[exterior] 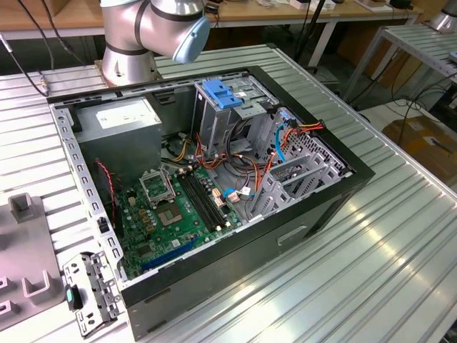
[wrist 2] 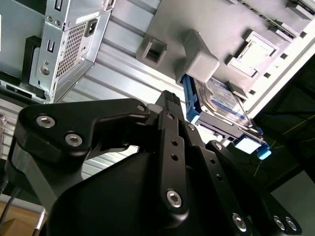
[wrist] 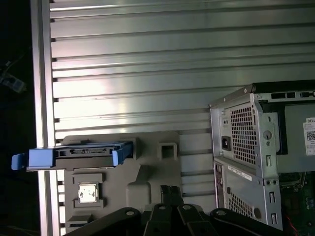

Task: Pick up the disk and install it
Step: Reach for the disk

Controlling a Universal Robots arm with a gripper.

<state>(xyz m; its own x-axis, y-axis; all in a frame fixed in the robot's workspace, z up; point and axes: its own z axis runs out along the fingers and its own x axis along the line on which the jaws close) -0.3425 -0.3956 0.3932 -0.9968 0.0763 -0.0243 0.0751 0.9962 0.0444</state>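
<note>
In the exterior view a ribbed metal table (exterior: 400, 271) carries a black case (exterior: 285, 236), open on its side, with the green board (exterior: 178, 207) bare inside. A light-blue latch (exterior: 225, 96) sits at 12 o'clock from the board. The arm (exterior: 143, 28) stands at 11 o'clock from the case, and a grey fixture (exterior: 21, 250) lies at 9 o'clock. Benches hung with cables line the back of the room, and a cardboard box (exterior: 421, 139) rests on the floor at 3 o'clock.

In the first wrist view the camera looks down on the table's ribs. The disk (wrist: 81, 155) stands on edge in the fixture (wrist: 147, 167), thin side up. That upper edge runs along the ribs, with a blue tab at each end, one showing against the dark floor (wrist: 15, 49) past the table's edge. I cannot tell whether this edge is its long axis. The gripper (wrist: 170, 189) hangs over the fixture, fingers together and empty, apart from the disk. The case's rear grille (wrist: 243, 132) is well apart from the disk.

The second wrist view adds the disk's (wrist 2: 224, 101) labelled flat face, upright, with a blue rail along one side. The gripper (wrist 2: 170, 96) is near it, not touching.
</note>
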